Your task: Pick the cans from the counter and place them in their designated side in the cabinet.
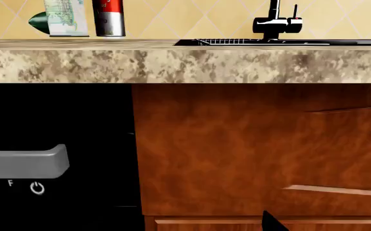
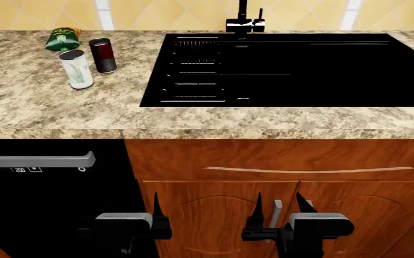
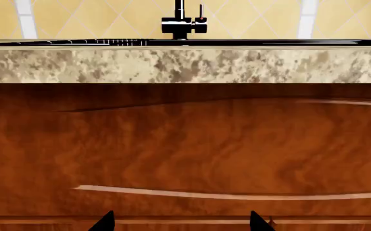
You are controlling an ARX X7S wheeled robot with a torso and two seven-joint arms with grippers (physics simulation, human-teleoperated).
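Two cans stand upright at the back left of the granite counter (image 2: 63, 107): a white can (image 2: 76, 69) with green print and, just behind it to the right, a dark can (image 2: 103, 55). In the left wrist view the white can (image 1: 65, 18) and the dark can (image 1: 110, 18), there red and silver, stand above the counter's edge (image 1: 185, 65). Both grippers hang low, well below the counter, in front of the shut wooden cabinet doors (image 2: 207, 220). My left gripper (image 2: 133, 207) (image 1: 185, 226) shows one finger; the other is lost against the black. My right gripper (image 2: 281, 207) (image 3: 180, 224) is open and empty.
A green chip bag (image 2: 63, 38) lies behind the cans. A black sink (image 2: 279, 70) with a faucet (image 2: 244, 21) fills the counter's middle and right. A black dishwasher (image 2: 42, 193) with a grey handle (image 2: 35, 160) sits at lower left. A drawer front (image 2: 307, 158) runs under the counter.
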